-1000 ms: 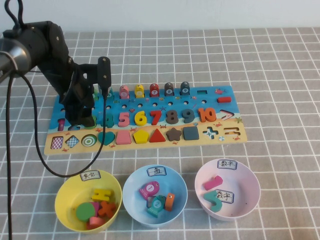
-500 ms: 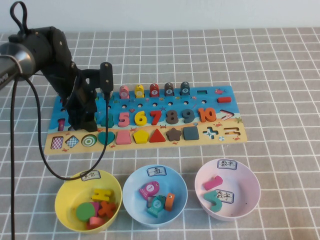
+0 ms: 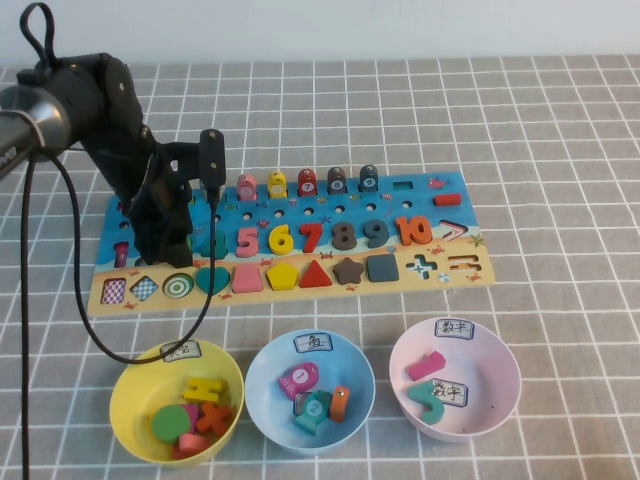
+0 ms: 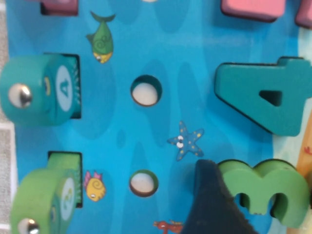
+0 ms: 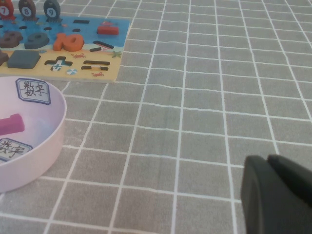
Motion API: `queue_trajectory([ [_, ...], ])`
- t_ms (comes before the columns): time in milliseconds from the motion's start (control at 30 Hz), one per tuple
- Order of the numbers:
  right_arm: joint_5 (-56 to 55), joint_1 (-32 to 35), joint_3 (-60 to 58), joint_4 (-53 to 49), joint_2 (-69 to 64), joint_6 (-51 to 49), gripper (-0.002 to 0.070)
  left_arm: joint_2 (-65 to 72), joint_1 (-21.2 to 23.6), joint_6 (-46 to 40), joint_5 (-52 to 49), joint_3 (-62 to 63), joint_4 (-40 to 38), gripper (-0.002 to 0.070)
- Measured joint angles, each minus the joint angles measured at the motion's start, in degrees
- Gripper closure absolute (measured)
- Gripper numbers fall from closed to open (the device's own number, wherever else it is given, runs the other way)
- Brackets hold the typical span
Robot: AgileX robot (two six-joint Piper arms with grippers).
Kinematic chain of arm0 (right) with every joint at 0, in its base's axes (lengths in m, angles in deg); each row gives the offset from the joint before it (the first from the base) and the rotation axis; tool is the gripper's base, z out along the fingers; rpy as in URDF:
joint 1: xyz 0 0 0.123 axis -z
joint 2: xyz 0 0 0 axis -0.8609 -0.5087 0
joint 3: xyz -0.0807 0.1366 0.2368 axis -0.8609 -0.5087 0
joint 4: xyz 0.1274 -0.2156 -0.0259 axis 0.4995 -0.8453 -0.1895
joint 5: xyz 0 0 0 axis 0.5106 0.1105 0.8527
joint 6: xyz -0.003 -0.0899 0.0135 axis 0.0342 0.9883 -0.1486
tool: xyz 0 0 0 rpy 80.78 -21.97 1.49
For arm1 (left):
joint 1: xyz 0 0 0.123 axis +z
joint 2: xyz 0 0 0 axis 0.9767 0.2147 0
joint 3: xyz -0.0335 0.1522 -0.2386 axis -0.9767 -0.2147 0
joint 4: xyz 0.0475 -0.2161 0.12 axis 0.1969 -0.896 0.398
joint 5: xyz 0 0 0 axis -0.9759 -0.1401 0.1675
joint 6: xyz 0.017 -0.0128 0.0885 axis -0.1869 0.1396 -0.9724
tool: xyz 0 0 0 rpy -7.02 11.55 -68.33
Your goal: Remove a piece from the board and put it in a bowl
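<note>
The left gripper [image 3: 172, 240] sat low on the board [image 3: 440, 215], one finger touching the green 3 [image 4: 263, 187]; grip unclear. The right gripper [image 5: 278, 195] looked shut, parked beside the pink bowl [image 5: 46, 146].

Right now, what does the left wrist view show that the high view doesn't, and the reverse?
Only the left wrist view shows the green 3 seated in the board, a dark fingertip of the left gripper at its edge. Only the high view shows the pink bowl, the blue bowl and the yellow bowl. Both show the teal 4. The right gripper appears in neither, only in its own wrist view.
</note>
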Motion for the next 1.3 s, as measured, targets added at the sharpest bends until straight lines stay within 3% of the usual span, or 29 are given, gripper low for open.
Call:
queue_trajectory([
  [167,0.0,0.0,0.0,0.0,0.0,0.0,0.0694,0.0,0.0,0.0,0.6,0.0,0.0,0.0352],
  [1300,0.0,0.0,0.0,0.0,0.0,0.0,0.0694,-4.1,0.0,0.8,3.6,0.0,0.2,0.0354],
])
